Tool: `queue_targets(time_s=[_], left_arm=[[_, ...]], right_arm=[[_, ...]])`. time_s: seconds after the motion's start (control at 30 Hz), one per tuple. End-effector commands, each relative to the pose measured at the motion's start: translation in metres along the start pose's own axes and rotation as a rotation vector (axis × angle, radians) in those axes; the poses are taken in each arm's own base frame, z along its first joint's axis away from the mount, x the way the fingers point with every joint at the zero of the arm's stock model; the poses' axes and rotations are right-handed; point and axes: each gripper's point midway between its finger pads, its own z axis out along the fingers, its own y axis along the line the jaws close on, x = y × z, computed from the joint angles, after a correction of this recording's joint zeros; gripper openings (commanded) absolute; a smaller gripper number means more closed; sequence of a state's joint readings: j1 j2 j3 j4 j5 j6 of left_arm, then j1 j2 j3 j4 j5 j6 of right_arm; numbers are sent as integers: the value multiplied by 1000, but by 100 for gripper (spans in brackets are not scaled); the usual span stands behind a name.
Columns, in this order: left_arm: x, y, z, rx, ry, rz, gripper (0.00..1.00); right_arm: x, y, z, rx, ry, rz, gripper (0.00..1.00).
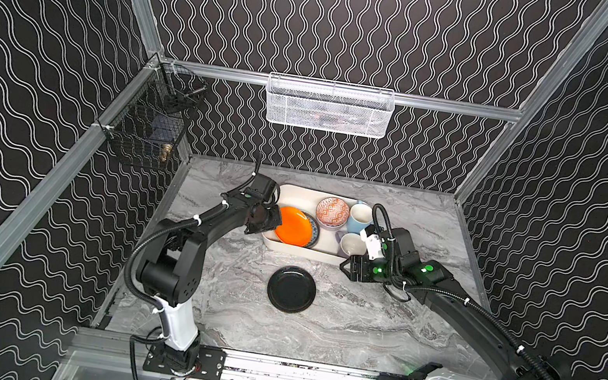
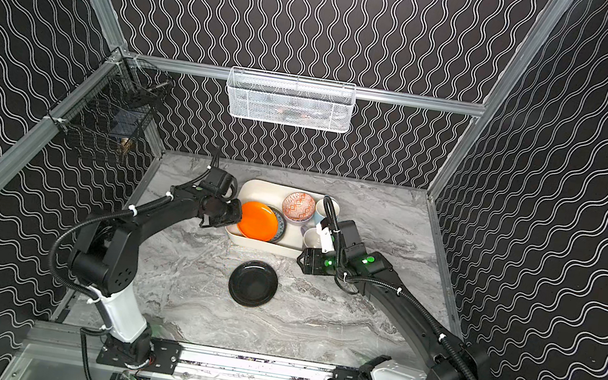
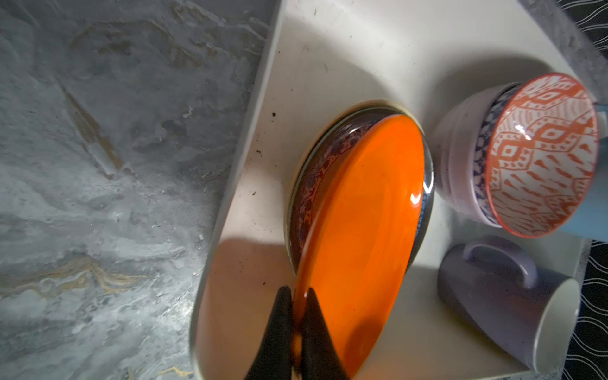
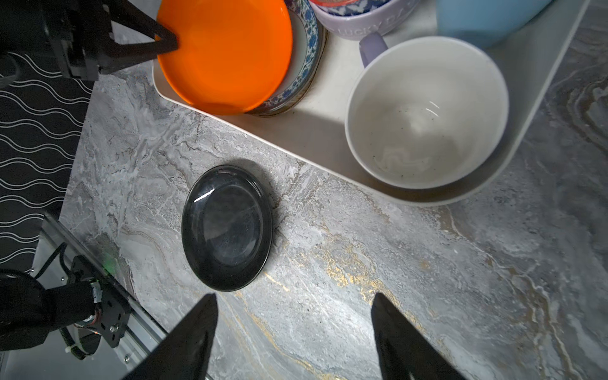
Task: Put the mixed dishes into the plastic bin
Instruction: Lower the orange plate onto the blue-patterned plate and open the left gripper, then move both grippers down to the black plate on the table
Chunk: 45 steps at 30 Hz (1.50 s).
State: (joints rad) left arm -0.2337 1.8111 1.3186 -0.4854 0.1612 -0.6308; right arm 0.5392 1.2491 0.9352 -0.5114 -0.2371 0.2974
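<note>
Marbled grey bench is carrying the plastic bin near its back edge, where the left gripper is pinching the rim of the orange plate, which is leaning tilted on the blue-and-white patterned plate inside the bin. The black plate is lying on the bench just in front of the bin, and the right gripper is hovering near it with jaws spread.

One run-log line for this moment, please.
left gripper: shut on orange plate, tilted in plastic bin | right gripper: open, empty | black plate: on table
</note>
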Motion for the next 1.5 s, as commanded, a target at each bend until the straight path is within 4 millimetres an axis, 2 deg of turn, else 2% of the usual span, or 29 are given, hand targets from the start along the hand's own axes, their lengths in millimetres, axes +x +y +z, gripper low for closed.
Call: queue_targets(time_s=[0.0, 0.13, 0.2, 0.27, 0.3, 0.43, 0.57, 0.67, 0.83, 1.03, 1.23, 1.47], left_arm=[[-13, -9, 8, 38, -12, 0, 0], [-18, -15, 21, 58, 3, -10, 2], [-19, -19, 25, 73, 13, -13, 14], [-19, -21, 27, 81, 25, -14, 33], [-19, -21, 27, 78, 28, -12, 38], [-17, -18, 22, 56, 31, 3, 49], [-13, -15, 13, 47, 26, 10, 49], [-13, -12, 10, 35, 17, 14, 46], [-10, -6, 18, 11, 32, 15, 25], [-7, 1, 34, -18, 53, 14, 17], [-7, -4, 32, 7, 56, 8, 18], [-9, -22, -2, 89, 24, 10, 32]], right_arm=[[2, 2, 1, -26, 12, -9, 75], [2, -4, 1, -11, 6, 1, 75], [2, -6, 1, -9, 6, 6, 75], [2, -7, 2, -9, 10, 10, 76], [2, -7, 2, -9, 12, 12, 76], [2, -10, 3, -7, 14, 18, 76], [3, -10, 5, -7, 18, 21, 76], [4, -11, 6, -5, 23, 23, 76], [4, -12, 7, -4, 26, 24, 76], [4, -13, 6, 0, 25, 24, 76], [5, -13, 8, 0, 29, 25, 76], [5, -12, 7, -5, 29, 25, 76]])
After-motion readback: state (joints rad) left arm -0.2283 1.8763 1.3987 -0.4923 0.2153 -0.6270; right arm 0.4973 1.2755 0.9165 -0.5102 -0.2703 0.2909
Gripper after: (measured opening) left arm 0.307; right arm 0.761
